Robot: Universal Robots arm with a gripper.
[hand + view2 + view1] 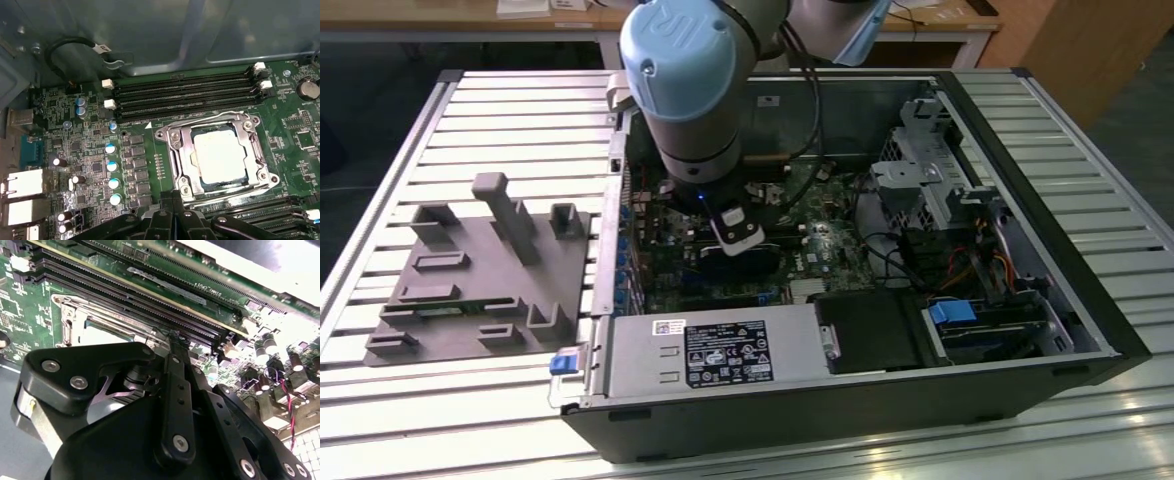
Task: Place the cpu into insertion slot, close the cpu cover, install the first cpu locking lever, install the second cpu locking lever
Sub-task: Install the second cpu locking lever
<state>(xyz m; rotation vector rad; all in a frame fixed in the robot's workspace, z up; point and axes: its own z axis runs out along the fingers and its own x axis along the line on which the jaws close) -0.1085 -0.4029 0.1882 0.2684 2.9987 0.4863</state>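
Chip seated under its closed cover, gripper shut beside it

The gripper (172, 197), jaws together and empty, touches the cpu cover's (176, 145) edge; the cpu (219, 155) shows in the first wrist view.

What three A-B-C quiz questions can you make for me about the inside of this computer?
1. Where is the small flat silvery-grey square chip?
A. On the grey plastic tray
B. In the square black-rimmed socket
C. On the table outside the computer

2. What colour is the big flat circuit board?
A. Red
B. Green
C. Yellow

3. How is the thin silvery metal frame cover?
A. Lying down around the chip
B. Standing straight up
C. Taken out of the computer

Answers:
1 B: in the first wrist view the chip sits inside the socket.
2 B: the circuit board is green all around its parts.
3 A: the frame cover lies flat, with the chip showing through its window.
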